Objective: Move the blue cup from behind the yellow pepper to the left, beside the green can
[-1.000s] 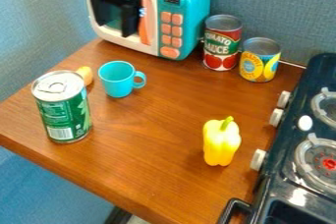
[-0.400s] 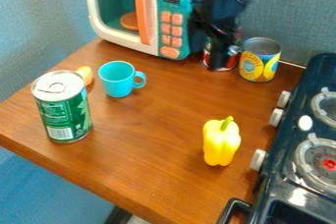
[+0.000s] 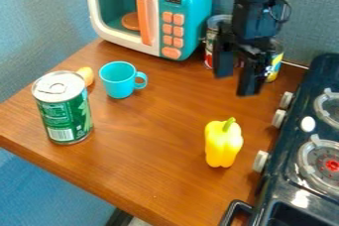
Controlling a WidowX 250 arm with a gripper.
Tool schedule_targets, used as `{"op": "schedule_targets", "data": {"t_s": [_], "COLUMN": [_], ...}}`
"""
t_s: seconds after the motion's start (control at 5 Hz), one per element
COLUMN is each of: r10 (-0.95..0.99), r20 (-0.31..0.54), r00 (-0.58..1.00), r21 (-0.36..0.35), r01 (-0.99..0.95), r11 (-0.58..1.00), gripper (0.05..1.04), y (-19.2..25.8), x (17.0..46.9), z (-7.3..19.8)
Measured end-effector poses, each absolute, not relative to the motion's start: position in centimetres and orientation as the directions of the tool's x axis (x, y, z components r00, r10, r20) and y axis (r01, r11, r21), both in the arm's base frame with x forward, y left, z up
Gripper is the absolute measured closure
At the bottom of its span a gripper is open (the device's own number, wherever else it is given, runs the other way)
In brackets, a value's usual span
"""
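A black robot gripper [image 3: 236, 84] hung, jaws apart and empty, a red-labelled metal can [image 3: 209, 51] and yellow-labelled metal can [image 3: 275, 66] behind them, a glossy yellow bell pepper [image 3: 223, 143] below. Backward drift risked toppling either can; off-centre descent, the pepper.

Table [image 3: 155, 141] | toy microwave [image 3: 197, 17] | red can [image 3: 210, 46] | yellow can [image 3: 275, 65] | green can [image 3: 64, 113] | blue mug [image 3: 119, 82] | yellow pepper [image 3: 222, 144]

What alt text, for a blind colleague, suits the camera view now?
An open black gripper hangs over a wooden tabletop, before a red can and a yellow can, partly hidden; a yellow pepper stands nearer the camera. A turquoise mug and green-labelled can stand left, a toy microwave behind, a black stove right.
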State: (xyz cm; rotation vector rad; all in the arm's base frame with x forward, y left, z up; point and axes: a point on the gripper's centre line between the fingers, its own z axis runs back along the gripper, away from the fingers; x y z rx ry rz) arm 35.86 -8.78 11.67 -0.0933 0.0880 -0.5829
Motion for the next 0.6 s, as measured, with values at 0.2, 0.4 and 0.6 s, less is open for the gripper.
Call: {"op": "schedule_targets", "data": {"t_s": [0.2,0.4,0.6], "r10": [-0.544,-0.544,-0.544], "r20": [-0.059,-0.060,-0.059], "r00": [0.837,0.837,0.837], "r21": [-0.115,-0.116,-0.115], "r01": [0.536,0.536,0.536], "r11": [0.836,0.836,0.836], "gripper": [0.074,0.074,0.074], "y": [-8.41,-8.40,-8.41], "x": [35.92,35.89,35.92], "z": [11.79,11.76,11.79]}}
